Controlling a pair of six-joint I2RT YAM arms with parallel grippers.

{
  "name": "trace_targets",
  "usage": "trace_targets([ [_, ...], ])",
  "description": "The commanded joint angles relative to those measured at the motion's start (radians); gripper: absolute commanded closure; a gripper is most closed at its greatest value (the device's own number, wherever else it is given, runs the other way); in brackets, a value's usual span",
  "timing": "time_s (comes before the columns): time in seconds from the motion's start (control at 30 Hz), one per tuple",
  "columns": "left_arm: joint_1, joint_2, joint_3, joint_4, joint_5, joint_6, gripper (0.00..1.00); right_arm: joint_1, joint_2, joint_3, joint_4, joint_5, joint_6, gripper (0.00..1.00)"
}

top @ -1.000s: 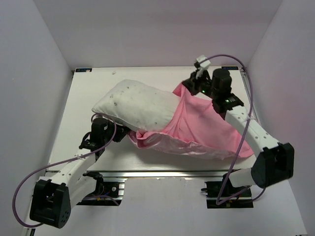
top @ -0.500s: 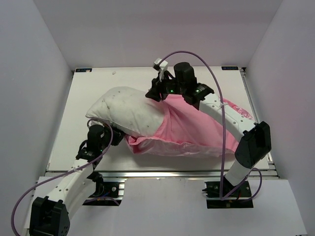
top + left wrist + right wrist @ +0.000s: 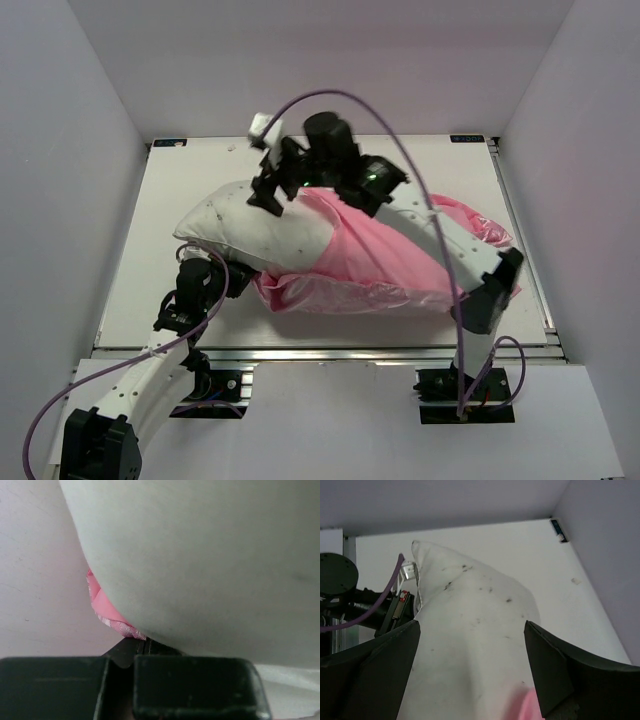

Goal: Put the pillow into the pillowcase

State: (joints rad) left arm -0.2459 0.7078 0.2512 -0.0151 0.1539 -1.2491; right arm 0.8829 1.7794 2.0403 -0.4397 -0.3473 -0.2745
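Note:
The white speckled pillow (image 3: 240, 222) lies left of the table's middle, its right half inside the pink pillowcase (image 3: 400, 262). My right gripper (image 3: 266, 192) hovers open over the pillow's bare top, just left of the pillowcase's mouth edge. In the right wrist view its fingers (image 3: 375, 665) straddle the pillow (image 3: 470, 630) with nothing held, and pink fabric (image 3: 525, 707) shows at the bottom. My left gripper (image 3: 228, 275) is tucked under the pillow's near edge. In the left wrist view it (image 3: 135, 645) is shut, with the pillowcase's hem (image 3: 107, 615) pinched at its tip beneath the pillow (image 3: 200, 560).
The white table (image 3: 130, 280) is boxed in by pale walls on three sides. The right arm's purple cable (image 3: 400, 160) arcs high above the pillowcase. The pillowcase's closed end (image 3: 470, 225) bunches near the table's right edge.
My right gripper let go of the pillowcase's upper edge, opened wide and swung left over the pillow. The pink fabric now reaches further left over the pillow. The left gripper stayed shut.

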Motion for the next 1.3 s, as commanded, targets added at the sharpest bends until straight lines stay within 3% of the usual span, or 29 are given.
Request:
trace_targets([
  [0.0,0.0,-0.01,0.025,0.066,-0.002,0.022,1.0,0.047,0.124,0.035,-0.116,0.134,-0.06,0.11],
  [0.33,0.0,-0.068,0.019,0.03,-0.027,0.023,1.0,0.048,0.264,0.037,-0.131,0.257,-0.195,0.14],
  [0.37,0.0,-0.071,0.019,0.029,-0.028,0.023,1.0,0.048,0.262,0.018,-0.126,0.243,-0.198,0.21],
  [0.5,0.0,-0.077,0.022,0.023,-0.04,0.023,1.0,0.022,0.226,-0.011,-0.148,0.173,-0.145,1.0],
  [0.6,0.0,-0.077,0.025,0.032,-0.057,0.014,1.0,-0.05,0.132,-0.07,-0.113,0.091,-0.059,1.0],
  [0.73,0.0,-0.068,0.022,0.072,-0.079,-0.006,1.0,-0.189,-0.113,-0.256,0.04,-0.071,0.015,1.0],
  [0.83,0.003,-0.057,0.022,0.128,-0.096,-0.024,1.0,-0.275,-0.26,-0.408,0.136,-0.129,0.008,1.0],
  [0.9,0.002,-0.042,0.026,0.185,-0.105,-0.048,1.0,-0.315,-0.384,-0.542,0.177,-0.194,-0.082,1.0],
  [1.03,0.005,0.056,0.06,0.326,-0.1,-0.085,1.0,-0.291,-0.63,-0.847,0.274,-0.363,-0.302,1.0],
  [1.17,0.008,0.26,0.186,0.483,-0.001,-0.085,1.0,-0.138,-0.725,-0.968,0.183,-0.291,-0.41,1.0],
  [1.27,0.008,0.384,0.299,0.576,0.068,-0.084,1.0,-0.09,-0.756,-1.003,0.162,-0.266,-0.459,1.0],
])
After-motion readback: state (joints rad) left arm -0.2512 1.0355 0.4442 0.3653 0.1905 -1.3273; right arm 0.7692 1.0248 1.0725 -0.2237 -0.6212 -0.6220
